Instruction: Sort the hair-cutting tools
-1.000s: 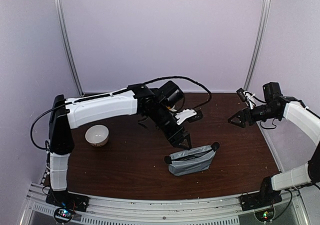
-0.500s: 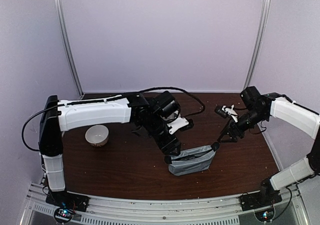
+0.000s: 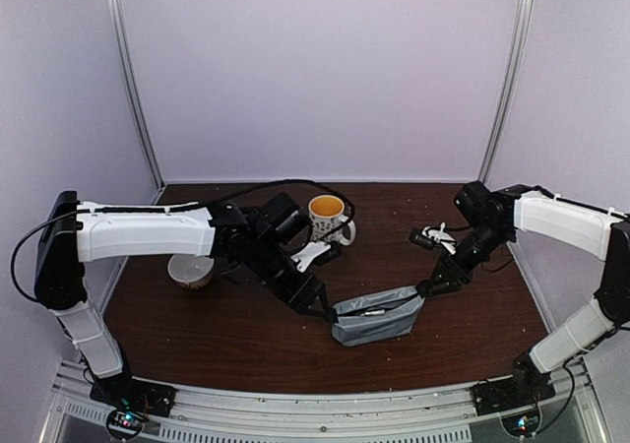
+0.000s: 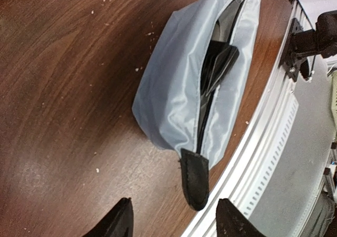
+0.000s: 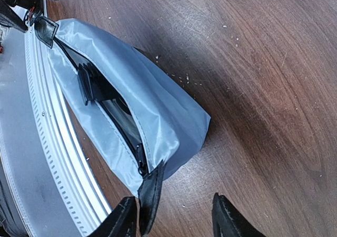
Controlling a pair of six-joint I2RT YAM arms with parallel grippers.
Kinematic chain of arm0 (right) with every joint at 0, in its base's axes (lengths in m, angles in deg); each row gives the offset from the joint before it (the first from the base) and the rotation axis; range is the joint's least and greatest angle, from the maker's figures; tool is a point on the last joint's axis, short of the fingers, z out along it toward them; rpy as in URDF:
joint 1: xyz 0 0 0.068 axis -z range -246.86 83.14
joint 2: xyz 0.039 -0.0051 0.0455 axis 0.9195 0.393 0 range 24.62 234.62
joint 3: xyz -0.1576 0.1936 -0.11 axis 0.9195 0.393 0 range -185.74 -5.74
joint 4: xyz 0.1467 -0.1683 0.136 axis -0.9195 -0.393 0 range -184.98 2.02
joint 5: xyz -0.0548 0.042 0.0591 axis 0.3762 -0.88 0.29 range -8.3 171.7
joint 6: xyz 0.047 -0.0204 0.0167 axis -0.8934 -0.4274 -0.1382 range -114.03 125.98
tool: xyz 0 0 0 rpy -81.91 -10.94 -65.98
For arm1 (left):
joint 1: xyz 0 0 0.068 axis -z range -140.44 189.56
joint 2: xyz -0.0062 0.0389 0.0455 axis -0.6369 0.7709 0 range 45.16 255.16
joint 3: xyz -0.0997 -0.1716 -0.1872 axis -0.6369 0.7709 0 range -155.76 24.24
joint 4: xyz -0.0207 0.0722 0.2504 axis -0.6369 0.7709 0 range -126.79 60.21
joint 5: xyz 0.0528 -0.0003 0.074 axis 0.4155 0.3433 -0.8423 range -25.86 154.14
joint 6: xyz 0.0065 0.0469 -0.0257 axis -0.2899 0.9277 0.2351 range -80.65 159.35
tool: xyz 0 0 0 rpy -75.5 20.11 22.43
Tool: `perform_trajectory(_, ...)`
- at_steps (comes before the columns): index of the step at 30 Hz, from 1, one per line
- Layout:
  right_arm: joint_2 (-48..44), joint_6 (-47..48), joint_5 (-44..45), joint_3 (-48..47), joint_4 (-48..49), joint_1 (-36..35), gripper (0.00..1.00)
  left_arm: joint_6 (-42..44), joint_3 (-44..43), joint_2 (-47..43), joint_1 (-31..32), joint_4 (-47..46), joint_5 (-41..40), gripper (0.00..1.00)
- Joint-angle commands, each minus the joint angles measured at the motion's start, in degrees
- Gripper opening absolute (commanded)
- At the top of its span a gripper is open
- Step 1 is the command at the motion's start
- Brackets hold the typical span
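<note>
Tools (image 4: 218, 68) inside unzipped pouch (image 4: 168, 89); left fingers (image 4: 120, 222) spread astride one end tab (image 4: 195, 179), right fingers (image 5: 227, 218) spread astride other tab (image 5: 150, 195).

Nothing legible in any view: no text, label, brand, number or sign. Only small dark marks on the mug (image 3: 328, 217), at eleven o'clock from the grey pouch (image 3: 379, 315), too small to tell as lettering.

Left gripper (image 3: 321, 307) and right gripper (image 3: 426, 287) hang low, jaws apart

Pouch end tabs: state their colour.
The tabs are black; the pouch is grey. Best seen in the left wrist view.
</note>
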Motion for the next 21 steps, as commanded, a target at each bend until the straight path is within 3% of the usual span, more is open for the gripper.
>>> perform_trajectory(1,0.64,0.03,-0.43,-2.15,-1.54,-0.25,0.49,-4.16,1.19,-0.68,-0.6,-8.46,5.74,0.56)
perform_trajectory(5,0.41,0.08,-0.78,-2.63,-1.5,-0.33,0.42,-4.07,0.37,0.74,-0.6,-8.28,6.24,0.46)
perform_trajectory(9,0.61,0.98,-1.67,-3.08,-2.66,-0.32,0.08,-3.81,-0.42,1.85,-0.56,-6.93,6.13,0.23)
perform_trajectory(13,0.53,1.4,-2.53,-3.44,-3.25,-0.29,0.04,-3.2,-1.29,2.25,-0.6,-5.3,6.18,0.0)
perform_trajectory(17,-0.45,2.16,-4.52,-3.71,-4.07,1.8,0.01,-1.32,-1.69,-0.2,-1.16,-1.89,3.56,0.0)
perform_trajectory(21,-2.89,1.58,-9.56,-3.85,-2.83,7.46,0.0,-1.45,3.34,-7.17,-4.79,-1.84,-0.02,0.0)
